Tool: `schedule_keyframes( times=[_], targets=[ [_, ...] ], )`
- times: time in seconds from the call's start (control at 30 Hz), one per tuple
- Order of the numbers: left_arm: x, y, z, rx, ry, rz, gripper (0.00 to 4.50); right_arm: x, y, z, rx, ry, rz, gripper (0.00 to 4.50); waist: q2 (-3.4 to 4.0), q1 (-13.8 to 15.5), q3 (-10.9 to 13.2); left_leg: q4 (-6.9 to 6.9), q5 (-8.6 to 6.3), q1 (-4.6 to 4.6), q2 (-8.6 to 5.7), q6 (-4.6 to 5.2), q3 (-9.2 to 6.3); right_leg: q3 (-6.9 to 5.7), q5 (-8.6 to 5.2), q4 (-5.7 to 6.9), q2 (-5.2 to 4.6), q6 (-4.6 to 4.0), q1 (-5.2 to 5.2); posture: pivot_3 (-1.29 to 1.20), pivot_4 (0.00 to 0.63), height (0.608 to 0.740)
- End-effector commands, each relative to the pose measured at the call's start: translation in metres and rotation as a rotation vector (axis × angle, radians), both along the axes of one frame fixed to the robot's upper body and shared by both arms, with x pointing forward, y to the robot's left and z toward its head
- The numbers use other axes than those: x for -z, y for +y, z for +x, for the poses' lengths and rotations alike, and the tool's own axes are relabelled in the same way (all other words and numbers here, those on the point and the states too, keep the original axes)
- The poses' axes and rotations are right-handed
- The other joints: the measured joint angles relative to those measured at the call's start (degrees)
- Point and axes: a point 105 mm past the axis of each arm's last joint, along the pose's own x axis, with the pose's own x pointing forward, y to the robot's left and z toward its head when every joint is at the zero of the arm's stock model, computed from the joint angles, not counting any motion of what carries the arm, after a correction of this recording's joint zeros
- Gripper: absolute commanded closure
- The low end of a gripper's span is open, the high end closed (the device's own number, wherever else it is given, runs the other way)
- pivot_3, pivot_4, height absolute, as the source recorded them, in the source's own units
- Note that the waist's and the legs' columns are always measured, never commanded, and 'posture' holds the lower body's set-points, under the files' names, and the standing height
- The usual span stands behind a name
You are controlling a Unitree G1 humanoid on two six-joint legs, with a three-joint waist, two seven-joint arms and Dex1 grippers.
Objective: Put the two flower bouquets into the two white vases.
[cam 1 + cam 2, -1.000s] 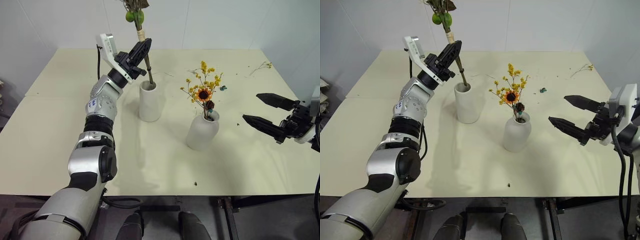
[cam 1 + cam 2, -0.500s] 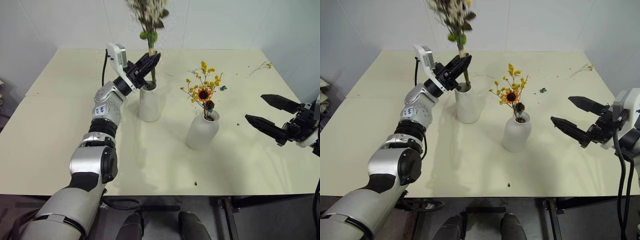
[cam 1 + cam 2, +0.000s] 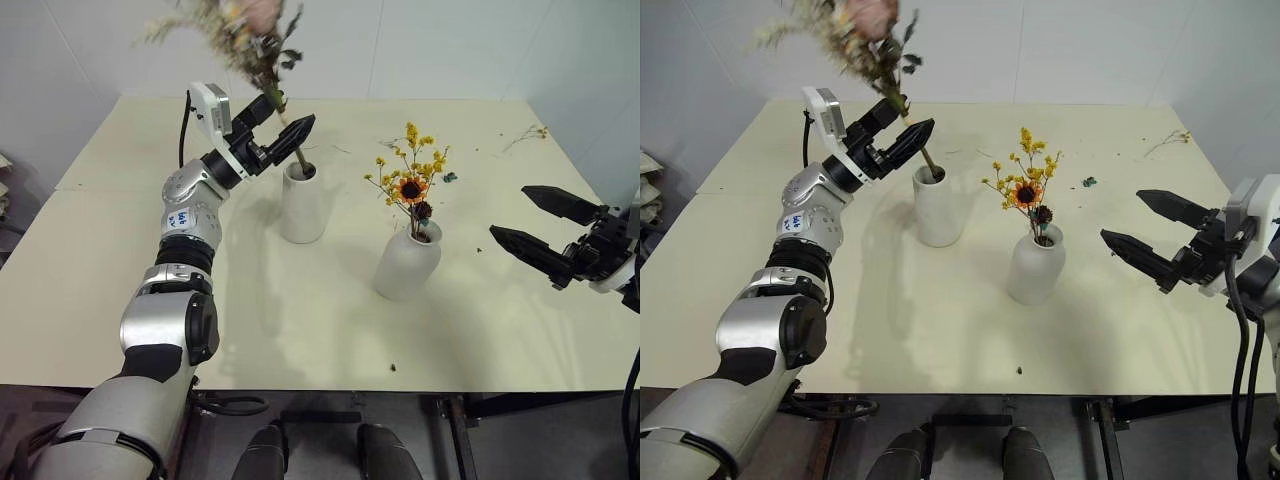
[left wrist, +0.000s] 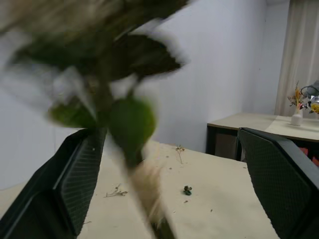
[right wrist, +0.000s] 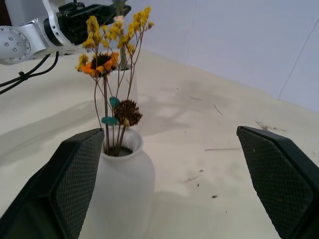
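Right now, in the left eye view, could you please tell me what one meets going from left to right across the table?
Left tool, open → straight white cylinder vase holding the larger pink-bloomed bouquet → rounded narrow-necked white vase with the yellow flower bunch → right tool, open.

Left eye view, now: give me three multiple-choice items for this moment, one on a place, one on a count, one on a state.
1. Where do the stems of the yellow bunch stand?
A. in the rounded vase
B. in the cylinder vase
C. flat on the table

2. How many white vases stand on the table?
A. one
B. two
C. three

3. How is the left hand?
A. shut on the larger bunch
B. open around its stem
C. resting on the table

Answers: 1 A, the stems enter its narrow neck; 2 B, a cylinder and a rounded one; 3 B, the fingers stand apart beside the stem, whose foot is in the cylinder vase.
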Motion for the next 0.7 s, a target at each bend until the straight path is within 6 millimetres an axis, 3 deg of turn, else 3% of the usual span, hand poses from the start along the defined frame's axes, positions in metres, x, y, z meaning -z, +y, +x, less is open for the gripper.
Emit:
schedule_keyframes(
  times=[0.03,0.4,0.57,0.7],
  targets=[
    [-0.018,0.004,-0.006,-0.009,-0.073,0.025,0.03,-0.007,0.002,-0.001,-0.009,-0.047,0.008,0.00,0.00,0.0,0.0,0.00,0.00,0.00,0.00,0.00,0.00,0.00,0.00,0.00,0.00,0.00,0.00,0.00,0.150,0.740],
    [-0.018,-0.003,-0.005,0.011,-0.060,0.029,0.03,-0.006,0.003,-0.001,-0.010,-0.049,0.017,0.00,0.00,-0.1,0.0,0.00,0.00,0.00,0.00,0.00,0.01,0.00,0.00,0.03,0.00,0.00,-0.01,0.00,0.150,0.740],
    [-0.009,-0.005,-0.006,-0.012,-0.079,0.187,0.03,-0.004,0.003,-0.001,-0.007,-0.046,0.017,0.00,0.00,-0.1,0.0,0.00,0.00,0.00,0.00,0.00,0.00,0.00,0.00,0.04,0.00,0.00,-0.01,0.00,0.150,0.740],
    [-0.010,0.020,-0.014,-0.023,-0.105,0.338,0.03,-0.004,0.002,-0.003,-0.003,-0.048,0.016,0.00,0.00,-0.4,0.0,-0.02,0.00,0.01,0.02,0.00,0.01,0.01,-0.01,0.05,0.03,-0.01,-0.04,0.00,0.150,0.740]
  ],
)
